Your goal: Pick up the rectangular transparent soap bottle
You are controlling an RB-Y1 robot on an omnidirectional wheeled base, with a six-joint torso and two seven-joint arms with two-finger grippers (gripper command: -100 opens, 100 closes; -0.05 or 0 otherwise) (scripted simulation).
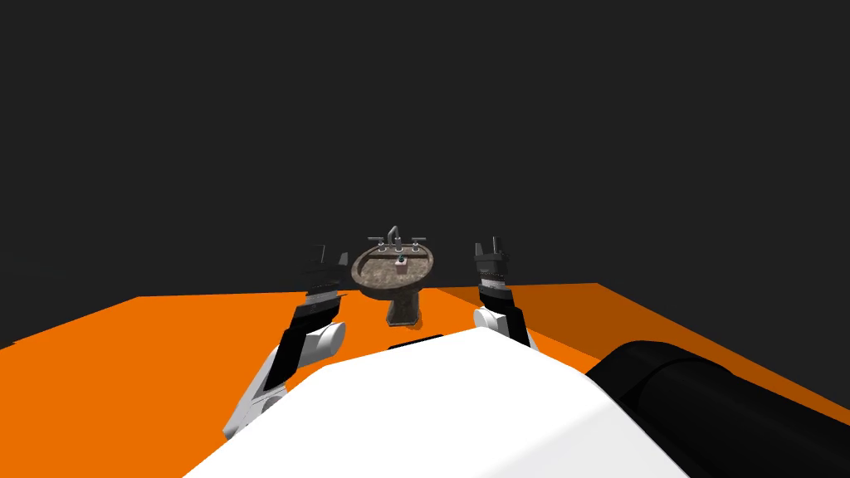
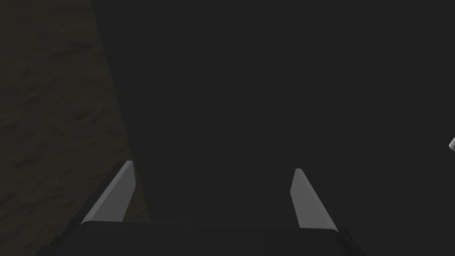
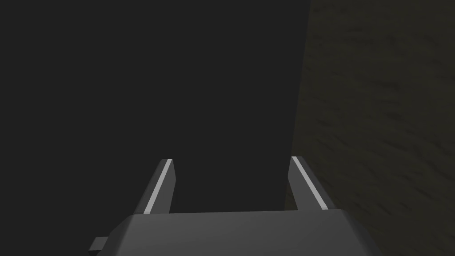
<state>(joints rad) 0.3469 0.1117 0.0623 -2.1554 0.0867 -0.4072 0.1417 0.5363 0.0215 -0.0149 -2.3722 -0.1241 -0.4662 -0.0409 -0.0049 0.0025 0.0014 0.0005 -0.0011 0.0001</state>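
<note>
orange floor point(image 1: 166, 357) in head view, dark walls all round. mottled brown stone pedestal sink point(image 1: 373, 282) stands straight ahead, grey faucet point(image 1: 396, 236) at its back rim. soap bottle point(image 1: 402, 267), a small pale block with a dark top, stands upright on the sink just in front of the faucet. left gripper point(image 1: 332, 253) is just beside the sink's left edge, right gripper point(image 1: 490, 246) near its right side, both apart from the bottle. left wrist view: fingers point(image 2: 120, 195) spread wide, empty, dim mottled surface point(image 2: 53, 111) by one finger. right wrist view: fingers point(image 3: 306, 182) spread wide, empty, dim mottled surface point(image 3: 382, 111) beside one finger.
</note>
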